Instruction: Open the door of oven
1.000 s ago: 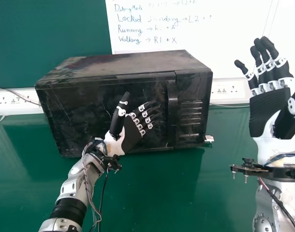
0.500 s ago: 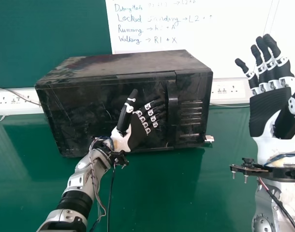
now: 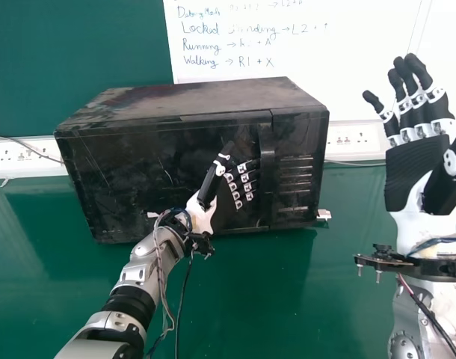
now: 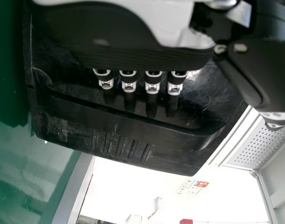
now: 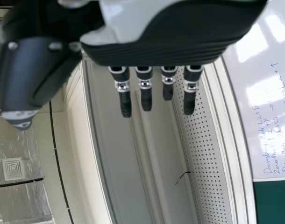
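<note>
Left socket strip: a white strip (image 3: pixel 4 155) with outlets, low on the wall just beside the oven's left side.
Green panel: upright (image 3: pixel 78 45), behind the oven's left part.
Surface: green and glossy (image 3: pixel 250 299), under the oven and running out in front of it.
Oven: black, boxy, scuffed on top (image 3: pixel 190 97), standing on the surface in the middle of the head view.
Oven door: shut (image 3: pixel 131 179), its dark front scratched and smudged.
Left hand: in front of the door's right part (image 3: pixel 224 209), wide open, fingers straight and pointing toward the handle, thumb spread well away from them and angled up; it has hold of nothing. Whether the fingertips touch the handle, I cannot tell.
Door handle: a long upright black bar (image 3: pixel 267 164) at the door's right edge, just beyond the left fingertips.
Slotted panel: short level ridges (image 3: pixel 294 179), right of the handle.
Whiteboard: behind the oven (image 3: pixel 347 75), handwriting on it.
Right socket strip: white (image 3: pixel 347 140), on the wall beyond the oven's right side.
Right hand: raised well apart from the oven (image 3: pixel 415 172), open, fingers straight and upward, thumb out, holding nothing.
</note>
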`<state>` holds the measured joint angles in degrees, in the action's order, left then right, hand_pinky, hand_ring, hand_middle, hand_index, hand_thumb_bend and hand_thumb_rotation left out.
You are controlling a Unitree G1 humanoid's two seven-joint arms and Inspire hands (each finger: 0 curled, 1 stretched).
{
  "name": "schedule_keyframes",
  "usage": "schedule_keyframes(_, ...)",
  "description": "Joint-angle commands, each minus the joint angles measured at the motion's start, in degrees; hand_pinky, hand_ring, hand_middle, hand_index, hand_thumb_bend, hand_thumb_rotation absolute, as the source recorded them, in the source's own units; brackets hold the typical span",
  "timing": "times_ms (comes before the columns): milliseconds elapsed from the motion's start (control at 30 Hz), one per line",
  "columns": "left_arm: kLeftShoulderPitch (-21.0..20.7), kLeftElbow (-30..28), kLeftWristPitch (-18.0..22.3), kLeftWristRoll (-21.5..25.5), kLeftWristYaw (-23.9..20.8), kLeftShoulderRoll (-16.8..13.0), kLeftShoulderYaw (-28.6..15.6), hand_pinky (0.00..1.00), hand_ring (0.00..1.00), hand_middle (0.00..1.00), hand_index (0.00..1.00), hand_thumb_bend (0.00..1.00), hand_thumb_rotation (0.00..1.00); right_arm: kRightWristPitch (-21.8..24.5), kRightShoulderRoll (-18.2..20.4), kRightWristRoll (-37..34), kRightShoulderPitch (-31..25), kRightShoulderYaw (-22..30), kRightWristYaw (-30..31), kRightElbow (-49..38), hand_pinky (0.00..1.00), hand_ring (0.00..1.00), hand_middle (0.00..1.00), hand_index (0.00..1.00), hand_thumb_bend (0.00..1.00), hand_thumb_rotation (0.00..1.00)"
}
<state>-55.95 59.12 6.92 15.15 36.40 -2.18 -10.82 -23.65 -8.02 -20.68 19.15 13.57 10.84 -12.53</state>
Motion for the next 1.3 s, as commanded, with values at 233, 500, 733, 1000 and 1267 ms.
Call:
schedule_keyframes(233, -3.48, 3.20, 0.82, -2.89, -0.81, 0.76, 1.75, 0.85, 0.93, 0.96, 0.89, 0.95, 0.76, -0.46, 0.38, 0.21, -0.25, 0.19, -0.47, -0.70, 0.96, 0.98, 0.96, 0.90, 1.00, 1.00)
schedule_keyframes(500, -5.04, 3.49, 1.97, -5.99, -3.02, 1.44, 3.35, 0.79, 0.90, 0.93, 0.87, 0.99, 0.76, -0.30, 0.62, 0.34, -0.55, 0.07, -0.89, -1.23, 0.98, 0.99, 0.98, 0.92, 1.00, 1.00)
schedule_keyframes(733, -7.41, 5.43, 1.48, -6.55, -2.32, 1.82, 3.70, 0.76, 0.90, 0.92, 0.88, 1.00, 0.76, -0.56, 0.29, -0.58, -0.10, 0.23, -0.22, -0.32, 0.97, 0.99, 0.98, 0.92, 1.00, 1.00)
schedule_keyframes(1000, -9.38, 5.48, -0.05, -6.09, -1.71, 2.57, 3.53, 0.71, 0.84, 0.88, 0.86, 1.00, 0.73, -0.38, 0.08, -0.92, 0.27, 0.13, 0.12, 0.34, 0.97, 0.98, 0.96, 0.92, 1.00, 1.00)
schedule_keyframes(1267, -10.80, 7.82, -3.06, -3.28, 3.87, 2.83, 1.38, 0.66, 0.80, 0.84, 0.83, 1.00, 0.69, -0.41, 0.13, -1.67, 0.32, 0.17, 0.95, 0.61, 0.97, 0.97, 0.95, 0.91, 1.00, 0.98)
